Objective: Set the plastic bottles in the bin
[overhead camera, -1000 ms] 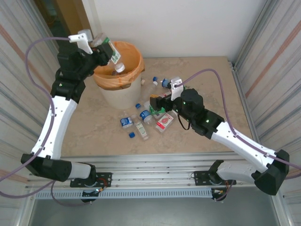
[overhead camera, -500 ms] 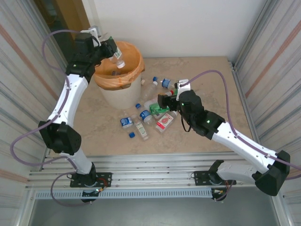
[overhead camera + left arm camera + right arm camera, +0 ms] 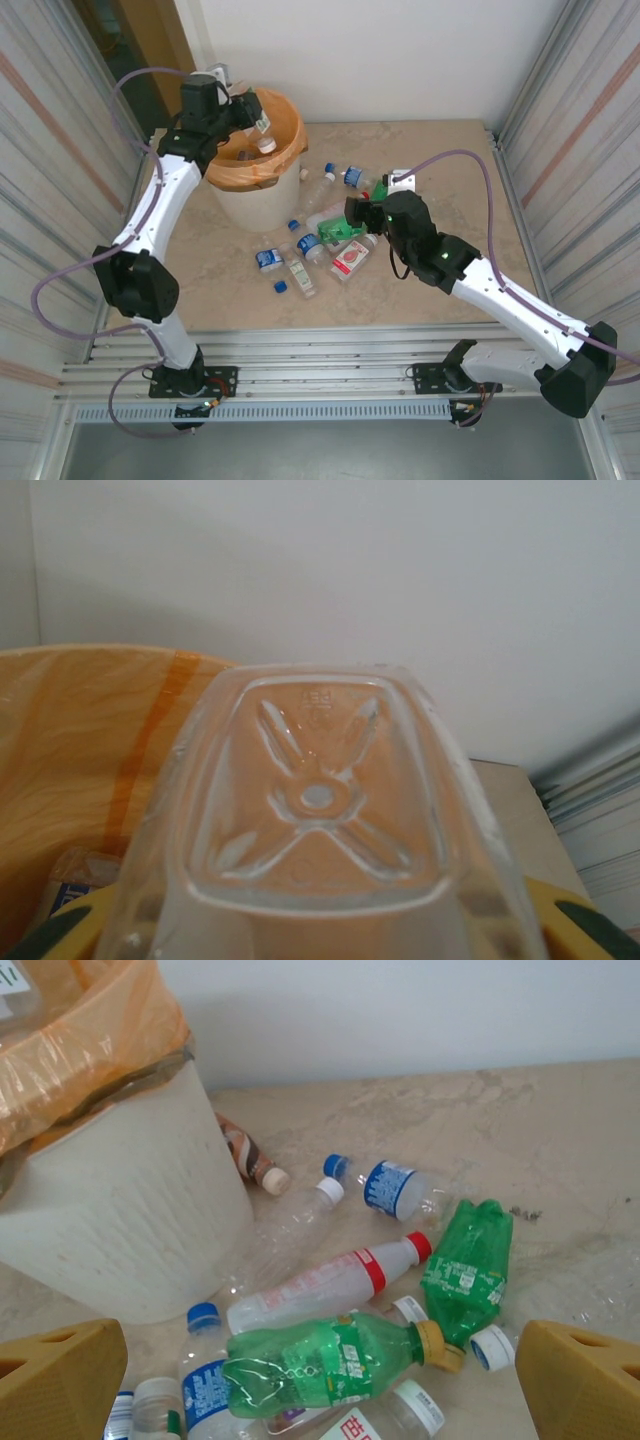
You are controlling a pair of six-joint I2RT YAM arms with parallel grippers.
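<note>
My left gripper (image 3: 243, 112) is shut on a clear plastic bottle (image 3: 260, 132) and holds it, white cap down, over the mouth of the bin (image 3: 248, 198), a white bucket lined with an orange bag. In the left wrist view the bottle's square base (image 3: 318, 800) sits between my yellow fingers (image 3: 582, 925), with the orange bag (image 3: 80, 740) behind. My right gripper (image 3: 320, 1385) is open, hovering well above a pile of bottles: a green one with a yellow cap (image 3: 320, 1360), a second green one (image 3: 465, 1260), and a clear red-banded one (image 3: 320, 1285).
More bottles lie right of the bin (image 3: 120, 1220): a blue-labelled one (image 3: 395, 1188), a brown one (image 3: 245, 1155), a red-labelled one (image 3: 350, 260) and small ones (image 3: 268, 258) near a loose blue cap (image 3: 281, 287). Corrugated walls close both sides. The table's far right is bare.
The left arm has moved down and carried the clear bottle farther over the bin's opening. The right gripper has drifted slightly to the right above the pile, still open.
</note>
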